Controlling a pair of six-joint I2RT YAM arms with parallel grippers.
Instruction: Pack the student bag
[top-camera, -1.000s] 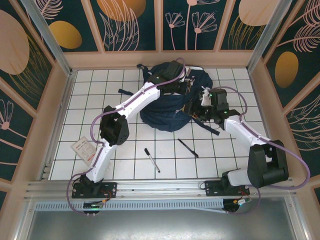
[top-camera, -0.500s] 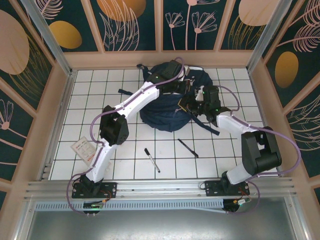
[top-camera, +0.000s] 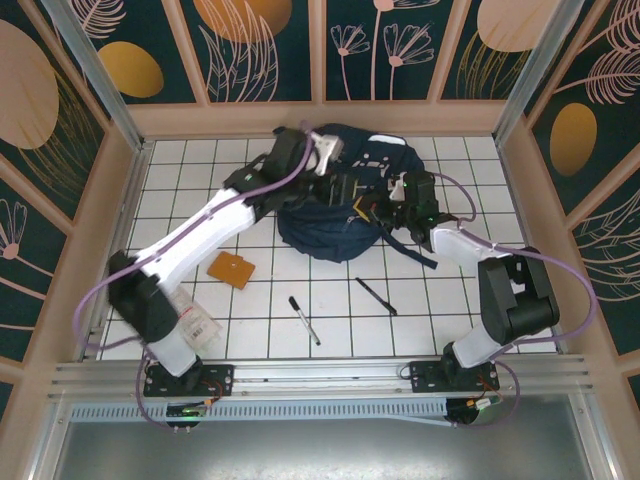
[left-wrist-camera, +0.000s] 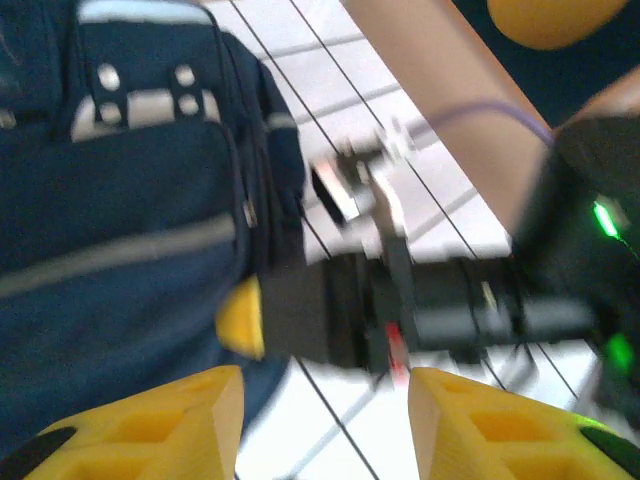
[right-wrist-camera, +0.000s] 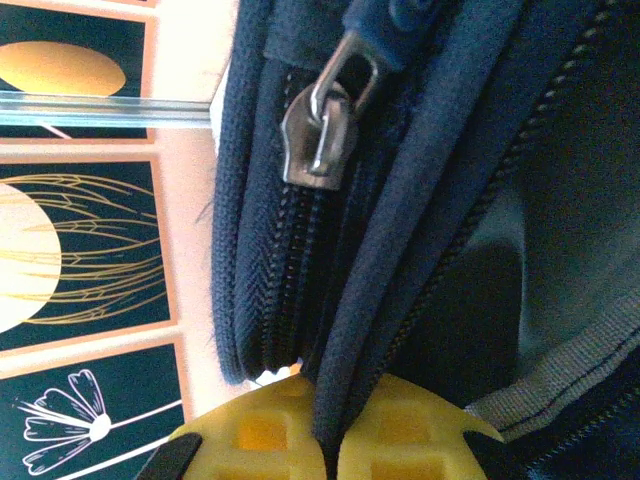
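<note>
**Hand-over at the bag: left lets go, right clamps on**

The student bag (top-camera: 322, 230) lies at the middle of the table's (top-camera: 250, 310) far edge, about where it lay a second ago. The grip on it has changed. The left gripper (left-wrist-camera: 325, 432), closed on the bag's top until now, has its yellow fingers apart and empty, and its arm has swung off toward the near-left corner. The right gripper (right-wrist-camera: 322, 447), open a second ago, is now pinched together on a fabric rim of the bag just beside the zip puller (right-wrist-camera: 325, 120).

With the left arm moved aside, a flat orange square (top-camera: 232, 270) shows on the tiles left of centre. Two pens (top-camera: 303, 320) lie toward the near edge. I judge that the right gripper now holds the opening while the freed left fetches an item, so packing has barely begun.
</note>
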